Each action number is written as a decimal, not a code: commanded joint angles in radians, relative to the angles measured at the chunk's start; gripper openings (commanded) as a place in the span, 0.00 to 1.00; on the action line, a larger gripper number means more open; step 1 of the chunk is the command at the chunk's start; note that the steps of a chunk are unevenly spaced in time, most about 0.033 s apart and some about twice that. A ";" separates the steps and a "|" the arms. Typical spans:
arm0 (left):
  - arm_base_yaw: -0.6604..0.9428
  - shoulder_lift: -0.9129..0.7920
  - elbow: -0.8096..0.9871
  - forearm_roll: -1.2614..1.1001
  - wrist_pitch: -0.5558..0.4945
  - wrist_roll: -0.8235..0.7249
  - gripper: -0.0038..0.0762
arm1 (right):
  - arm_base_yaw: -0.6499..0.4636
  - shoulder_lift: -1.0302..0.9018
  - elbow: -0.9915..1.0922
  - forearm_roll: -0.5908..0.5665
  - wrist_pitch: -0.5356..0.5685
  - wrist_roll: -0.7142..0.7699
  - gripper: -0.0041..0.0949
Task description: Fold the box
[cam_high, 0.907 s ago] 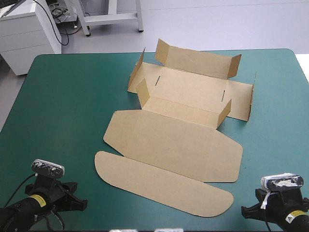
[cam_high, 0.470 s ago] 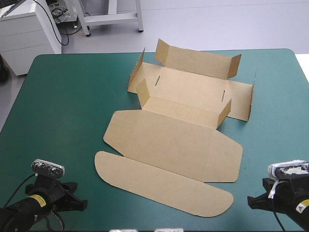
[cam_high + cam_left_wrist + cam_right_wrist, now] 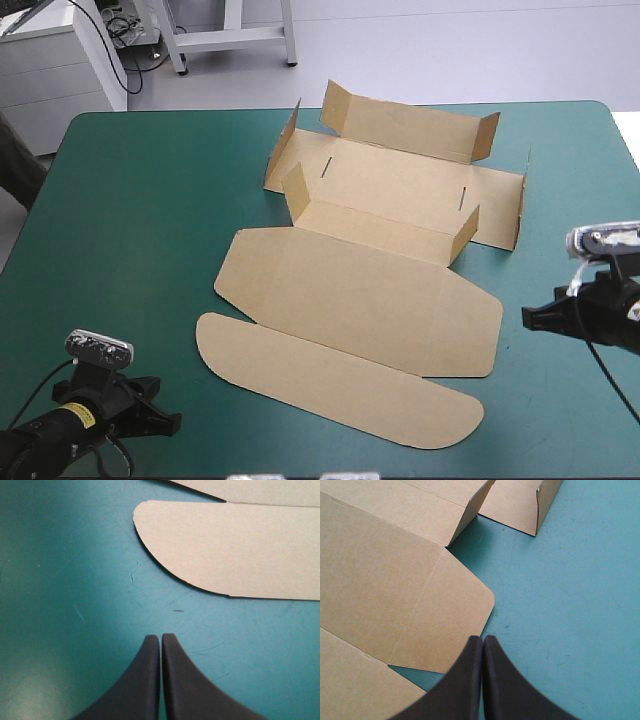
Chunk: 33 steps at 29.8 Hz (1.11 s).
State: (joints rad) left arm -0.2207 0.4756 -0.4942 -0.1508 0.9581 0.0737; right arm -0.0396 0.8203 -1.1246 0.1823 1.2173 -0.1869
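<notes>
- Brown box (image 3: pixel 380 270), a cut sheet of board, lies on the teal-green cover (image 3: pixel 130 220); approx. mid-table, reaching toward the far right; partly formed.
- Far part of the box: flat base w/ two short slits; far long wall (image 3: pixel 410 125) raised; near long wall (image 3: pixel 380 225) raised too; each has end tabs turned up; the short walls at both ends also stand up.
- Near part: lid panel (image 3: pixel 360 300) flat on the cover; nearest the robot, a long tuck flap (image 3: pixel 335 380) w/ rounded ends, also flat.
- Left gripper (image 3: pixel 165 420) sits by the table's near-left corner, well apart from the box's walls.
- Its wrist view shows the left gripper (image 3: pixel 160 637) w/ black fingers pressed together into one point, nothing betw. them; bare cover under the tips; the tuck flap's (image 3: pixel 235 550) rounded end lies ahead, not touching.
- Right gripper (image 3: pixel 530 317) is at the table's right side, just beside the lid panel's right corner.
- Its wrist view shows the right gripper (image 3: pixel 482 639) w/ fingers likewise closed tight & empty; tips at the edge of the lid panel's (image 3: pixel 385 580) rounded corner; they are well above the board, not touching it.
</notes>
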 commanded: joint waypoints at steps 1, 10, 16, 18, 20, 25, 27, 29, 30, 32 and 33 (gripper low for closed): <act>0.002 0.006 -0.023 -0.015 -0.048 -0.006 0.04 | 0.003 0.094 -0.134 0.001 0.016 0.002 0.11; 0.002 0.006 -0.023 -0.015 -0.048 -0.004 0.04 | 0.003 0.307 -0.313 -0.012 0.036 0.126 0.53; 0.002 0.006 -0.023 -0.015 -0.048 -0.002 0.04 | 0.003 0.413 -0.334 0.009 0.036 0.245 0.63; 0.002 0.006 -0.023 -0.015 -0.048 -0.002 0.04 | 0.003 0.446 -0.334 0.038 0.036 0.252 0.63; 0.002 0.006 -0.023 -0.015 -0.048 -0.002 0.04 | 0.003 0.473 -0.336 0.082 0.036 0.282 0.63; 0.002 0.006 -0.023 -0.015 -0.048 -0.002 0.04 | 0.003 0.549 -0.340 0.191 0.036 0.282 0.63; 0.002 0.006 -0.023 -0.015 -0.048 -0.002 0.04 | 0.003 0.588 -0.350 0.203 0.034 0.281 0.63; 0.002 0.006 -0.023 -0.015 -0.048 -0.002 0.04 | 0.003 0.630 -0.363 0.207 0.034 0.270 0.63; 0.002 0.006 -0.023 -0.015 -0.048 -0.002 0.04 | 0.003 0.652 -0.370 0.207 0.034 0.270 0.63; 0.002 0.006 -0.023 -0.015 -0.048 -0.002 0.04 | 0.003 0.697 -0.383 0.207 0.034 0.266 0.63; 0.002 0.006 -0.023 -0.015 -0.048 -0.002 0.04 | 0.003 0.718 -0.389 0.210 0.034 0.266 0.63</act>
State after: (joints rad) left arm -0.2207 0.4756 -0.4942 -0.1508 0.9581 0.0737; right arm -0.0387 1.5173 -1.4673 0.3630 1.2423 0.0921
